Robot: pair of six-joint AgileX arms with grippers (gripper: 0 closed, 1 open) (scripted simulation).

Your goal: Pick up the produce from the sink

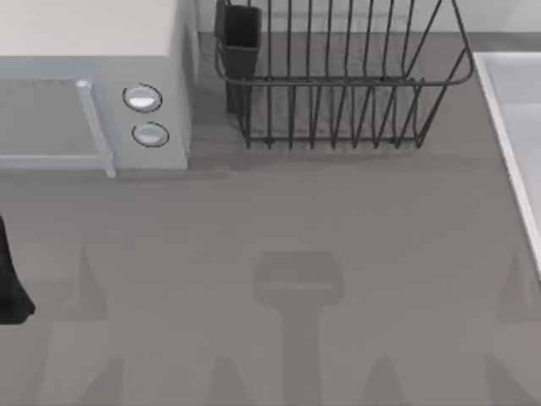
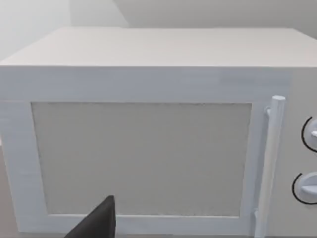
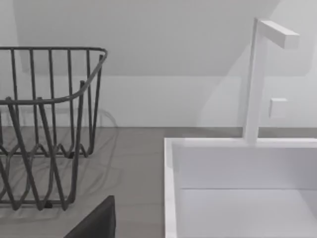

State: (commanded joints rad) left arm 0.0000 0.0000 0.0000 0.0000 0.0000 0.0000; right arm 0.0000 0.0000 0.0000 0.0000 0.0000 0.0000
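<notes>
Sink [image 3: 171,198], smooth white straight-rimmed basin beside wire rack [image 3: 44,124]; gripper states untellable.

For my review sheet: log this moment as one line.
phase: pre-reach | sink: top view's right edge | left gripper: facing microwave

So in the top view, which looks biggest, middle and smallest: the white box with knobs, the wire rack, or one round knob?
As they look in the top view, largest to smallest:
1. Wire rack
2. White box, close behind and cut off by the picture's edge, so these two are unsure
3. Round knob, clearly smallest
</notes>
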